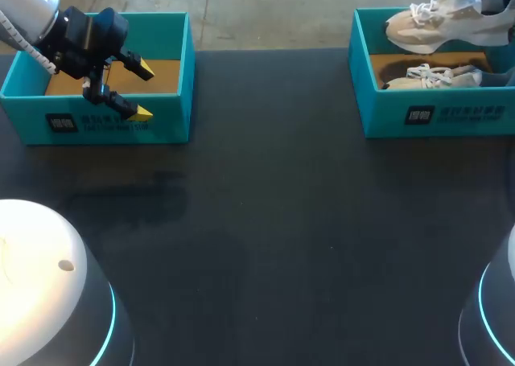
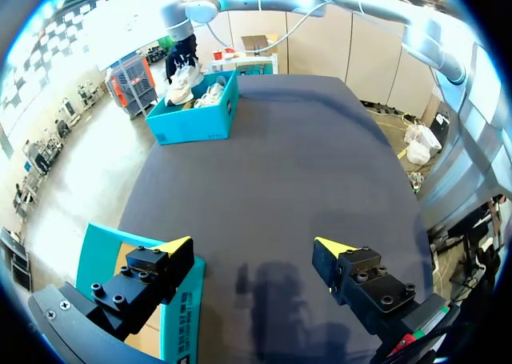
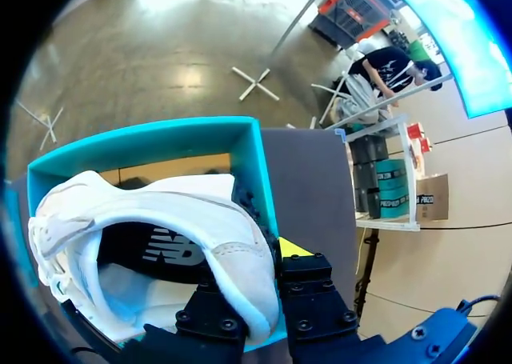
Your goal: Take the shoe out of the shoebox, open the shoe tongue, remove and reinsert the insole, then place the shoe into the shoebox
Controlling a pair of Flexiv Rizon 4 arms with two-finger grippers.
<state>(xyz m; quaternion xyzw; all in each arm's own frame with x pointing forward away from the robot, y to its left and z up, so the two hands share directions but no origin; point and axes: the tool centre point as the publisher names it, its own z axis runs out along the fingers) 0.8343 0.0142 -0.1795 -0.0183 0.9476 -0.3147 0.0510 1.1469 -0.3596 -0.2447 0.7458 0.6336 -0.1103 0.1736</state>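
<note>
The shoe (image 1: pixel 425 24), a pale lace-up trainer, is held clear above the right shoebox (image 1: pixel 434 121), over that shoebox's far side and lifted off its floor. The right end effector (image 3: pixel 268 260) is pinching the shoe: in the right wrist view the rim of the shoe opening runs between the two fingers, one finger inside the opening and one outside. A second shoe (image 1: pixel 434 76) of the same kind sits upright on the floor of the right shoebox, below the held one. The step in hand is judged to be the last one, placing the shoe into the shoebox; the shoe has not yet been set down. The next move calls for lowering the shoe into the right shoebox, beside the other shoe, keeping the sole clear of the wall and the pinch firm on the thin rim. It then calls for letting go of the shoe. The left end effector (image 1: pixel 143 90) is spread wide and holds nothing. It hangs well apart from the right shoebox, across the bench, over the near wall of the left shoebox (image 1: pixel 161 121). It will likely not have to come toward the shoe.
</note>
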